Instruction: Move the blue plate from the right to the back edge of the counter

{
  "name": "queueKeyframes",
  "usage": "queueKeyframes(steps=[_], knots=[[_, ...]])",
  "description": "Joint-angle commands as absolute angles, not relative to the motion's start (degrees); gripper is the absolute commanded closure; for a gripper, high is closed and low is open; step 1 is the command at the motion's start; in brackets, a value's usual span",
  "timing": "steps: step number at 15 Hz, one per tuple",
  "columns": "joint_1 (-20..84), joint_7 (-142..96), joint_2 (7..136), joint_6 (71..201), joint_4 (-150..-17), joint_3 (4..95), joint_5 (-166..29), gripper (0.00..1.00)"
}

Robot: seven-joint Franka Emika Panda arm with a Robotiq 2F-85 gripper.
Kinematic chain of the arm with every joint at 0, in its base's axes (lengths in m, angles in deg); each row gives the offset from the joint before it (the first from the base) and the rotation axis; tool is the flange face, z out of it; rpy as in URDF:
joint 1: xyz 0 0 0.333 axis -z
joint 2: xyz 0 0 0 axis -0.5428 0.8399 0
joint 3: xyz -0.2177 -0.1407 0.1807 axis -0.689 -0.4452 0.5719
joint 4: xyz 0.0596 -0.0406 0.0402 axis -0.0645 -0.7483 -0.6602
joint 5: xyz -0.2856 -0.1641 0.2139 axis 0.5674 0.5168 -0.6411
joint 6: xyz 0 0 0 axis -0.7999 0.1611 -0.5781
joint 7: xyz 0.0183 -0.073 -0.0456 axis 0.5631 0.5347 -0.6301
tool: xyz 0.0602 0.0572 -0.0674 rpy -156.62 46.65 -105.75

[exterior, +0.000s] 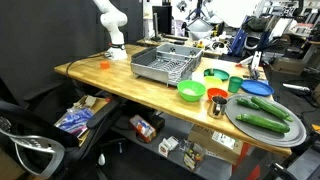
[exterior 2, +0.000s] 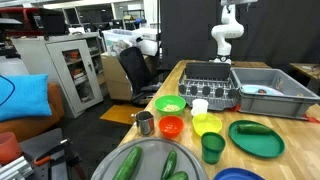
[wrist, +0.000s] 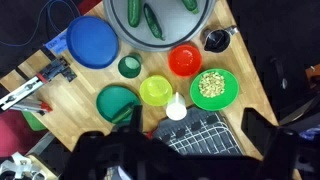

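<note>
The blue plate lies flat on the wooden counter at the upper left of the wrist view, beside the grey tray. Only its far rim shows at the bottom edge of an exterior view. My gripper is high above the grey dish rack, far from the plate. Its two dark fingers are spread wide with nothing between them. In both exterior views only the white arm shows, rising out of the top of the frame.
Near the blue plate are a grey tray of cucumbers, a green cup, a green plate, a yellow bowl, a red bowl, a green bowl, a white cup and a metal cup.
</note>
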State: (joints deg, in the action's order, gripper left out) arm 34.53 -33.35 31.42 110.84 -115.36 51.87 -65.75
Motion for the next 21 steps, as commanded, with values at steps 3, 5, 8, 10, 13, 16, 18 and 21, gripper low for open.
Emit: queueKeyframes(steps=[3, 5, 8, 10, 13, 16, 18, 21], knots=[[34.3, -33.3, 31.5, 110.7, -115.2, 51.7, -65.7, 0.0], [34.4, -33.0, 31.7, 109.9, -115.2, 51.5, -66.4, 0.0], [35.5, -29.6, 32.8, 107.9, -115.3, 51.4, -66.1, 0.0], [36.8, -24.6, 34.2, 106.6, -116.1, 51.0, -66.1, 0.0], [38.5, -18.4, 37.1, 106.1, -118.3, 49.9, -67.0, 0.0], [39.7, -13.4, 39.8, 107.7, -120.2, 48.0, -70.8, 0.0], [39.6, -14.5, 40.1, 107.3, -120.1, 48.1, -69.7, 0.0], [40.1, -12.7, 40.7, 107.3, -120.1, 47.7, -71.3, 0.0]])
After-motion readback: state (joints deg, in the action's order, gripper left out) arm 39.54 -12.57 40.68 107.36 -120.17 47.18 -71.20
